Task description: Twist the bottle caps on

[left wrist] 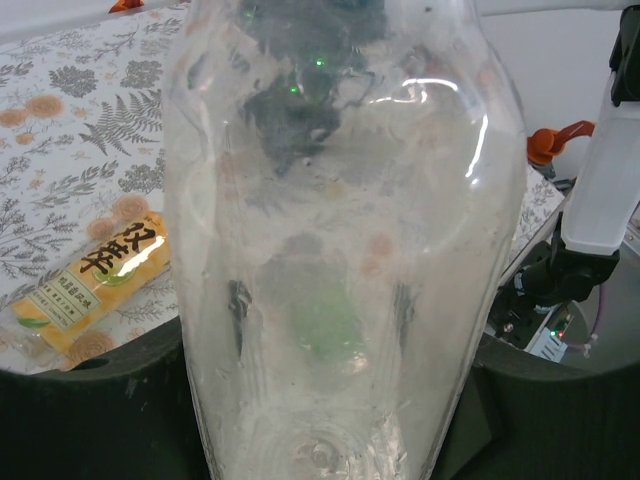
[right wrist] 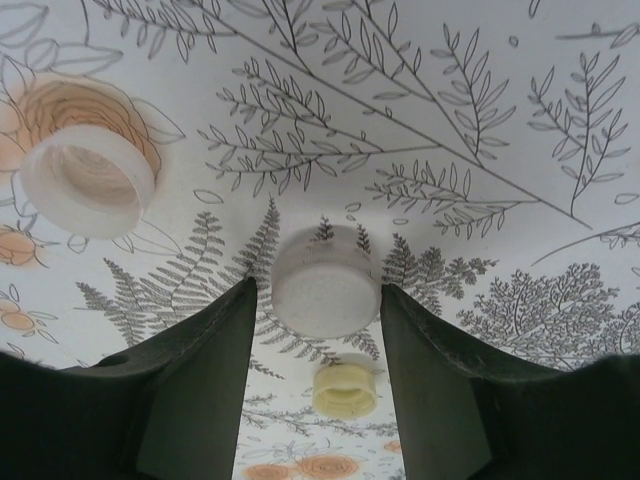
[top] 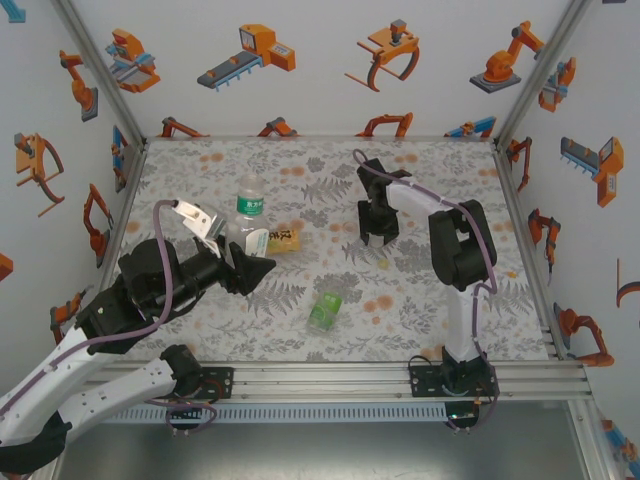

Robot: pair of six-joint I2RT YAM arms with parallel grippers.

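Left fingers [left wrist: 90, 420] clenched on clear bottle [left wrist: 340, 250], left of centre on surface [top: 420, 300]. Right fingers [right wrist: 200, 380] straddling white cap [right wrist: 325, 275] lying on surface, can't tell if actually squeezing tbh. Yellowish cap [right wrist: 345, 390] close by.

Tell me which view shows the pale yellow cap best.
Right wrist: the pale yellow cap lies close, its round rim clear. Top external gives it as a tiny pale speck near the right gripper.

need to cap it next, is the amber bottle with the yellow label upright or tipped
Tipped: the amber-yellow plastic bottle lies on its side, its label facing up.
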